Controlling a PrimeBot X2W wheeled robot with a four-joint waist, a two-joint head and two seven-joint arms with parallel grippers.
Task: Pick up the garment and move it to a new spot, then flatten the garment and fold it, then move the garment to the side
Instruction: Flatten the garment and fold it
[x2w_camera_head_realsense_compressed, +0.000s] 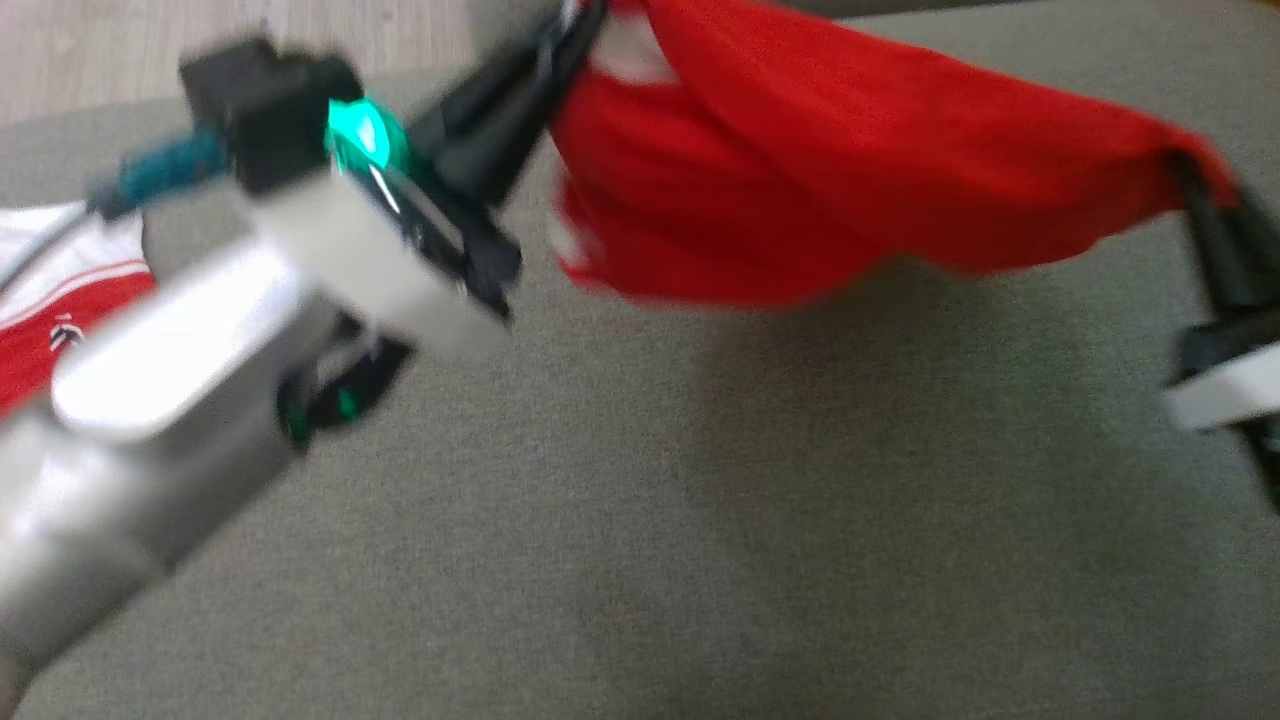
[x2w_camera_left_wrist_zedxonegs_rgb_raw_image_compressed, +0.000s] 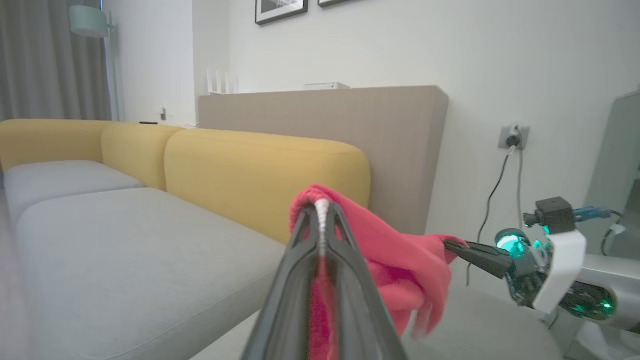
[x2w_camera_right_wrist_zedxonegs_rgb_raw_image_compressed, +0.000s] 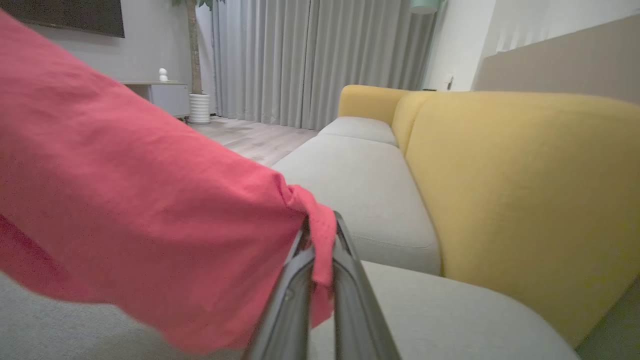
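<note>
Head view: the soft red garment (x2w_camera_head_realsense_compressed: 800, 170) hangs stretched in the air above a grey woven cushion (x2w_camera_head_realsense_compressed: 700, 520). The left gripper (x2w_camera_head_realsense_compressed: 572, 40) and right gripper (x2w_camera_head_realsense_compressed: 1190, 185) are each clamped on one end. Behind are rounded yellow backrests (x2w_camera_right_wrist_zedxonegs_rgb_raw_image_compressed: 500, 175) and pleated curtains (x2w_camera_right_wrist_zedxonegs_rgb_raw_image_compressed: 300, 60).

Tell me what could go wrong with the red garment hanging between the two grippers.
1. The right gripper pinches only a small corner of the red garment, so it may slip out.
2. The cloth sags bunched toward the left gripper, so it may land creased on the grey cushion.
3. The left forearm is close to a red-and-white garment and might snag it.
</note>
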